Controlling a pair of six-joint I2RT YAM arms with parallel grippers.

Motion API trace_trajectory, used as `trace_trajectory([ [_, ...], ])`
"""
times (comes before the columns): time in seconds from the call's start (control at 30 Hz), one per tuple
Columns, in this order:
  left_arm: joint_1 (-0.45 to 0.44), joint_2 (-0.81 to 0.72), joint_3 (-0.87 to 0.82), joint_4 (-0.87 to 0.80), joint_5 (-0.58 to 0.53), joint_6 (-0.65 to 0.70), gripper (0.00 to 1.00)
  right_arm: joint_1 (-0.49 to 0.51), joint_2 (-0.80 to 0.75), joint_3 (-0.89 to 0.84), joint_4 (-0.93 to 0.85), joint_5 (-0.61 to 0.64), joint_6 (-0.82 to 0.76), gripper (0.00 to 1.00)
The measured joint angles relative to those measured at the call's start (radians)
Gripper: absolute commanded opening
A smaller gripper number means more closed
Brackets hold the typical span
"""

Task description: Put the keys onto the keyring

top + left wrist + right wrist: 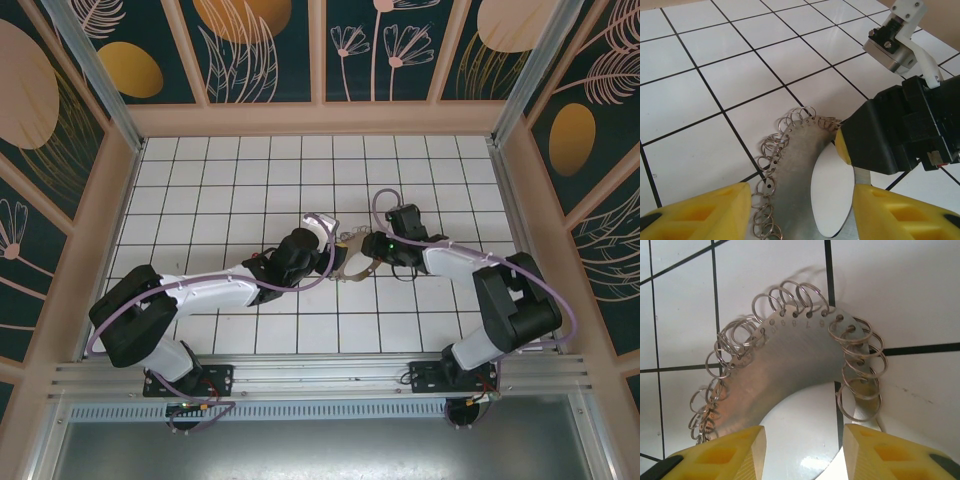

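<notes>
Keyring (790, 355) is sitting mid-worktop (250, 180) between left tool (800, 200) and right tool (805, 440) — both are poised above its plate, jaws parted, grip unclear — steadying one ring outward is looking wisest.

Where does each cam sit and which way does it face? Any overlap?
Top external: above, behind the bases, facing down at the tiled table; both arms, left gripper and right gripper.
Left wrist: on the left arm, facing down at the keyring; own yellow fingers, plus right gripper.
Right wrist: facing down at the keyring; own yellow fingers.
Shared: the keyring.
</notes>
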Motion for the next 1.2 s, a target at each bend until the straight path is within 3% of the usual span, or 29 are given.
trace_trajectory([
  [0.9,0.0,0.0,-0.003,0.008,0.0,-0.007,0.56,-0.013,0.079,0.067,-0.01,0.077,-0.079,0.44],
  [1.2,0.0,0.0,-0.005,0.014,0.0,-0.007,0.56,-0.012,0.079,0.067,-0.044,0.116,-0.117,0.38],
])
